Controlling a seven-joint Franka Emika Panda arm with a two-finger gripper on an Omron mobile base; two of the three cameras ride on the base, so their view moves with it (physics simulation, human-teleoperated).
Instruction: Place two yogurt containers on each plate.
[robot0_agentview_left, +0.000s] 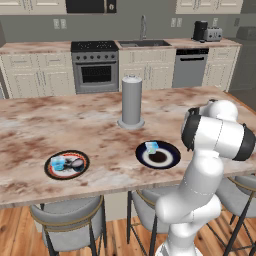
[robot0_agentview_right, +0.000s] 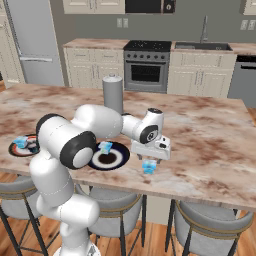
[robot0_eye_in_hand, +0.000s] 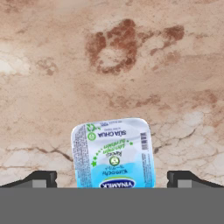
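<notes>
Gripper: standing wide open, gripping nothing, hovering over the counter.
Cup: sitting on the counter between the fingertips, beneath the hand.
Blue plate: lying just beside the gripper, carrying one cup.
Red plate: lying well apart, carrying two cups.

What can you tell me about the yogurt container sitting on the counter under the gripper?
The yogurt container is a small, squat, pale blue cup with a white-and-blue printed foil lid, a barcode along one edge. It stands upright on the marbled counter, apart from both plates, between the fingertips of the open gripper, which do not touch it.
</notes>
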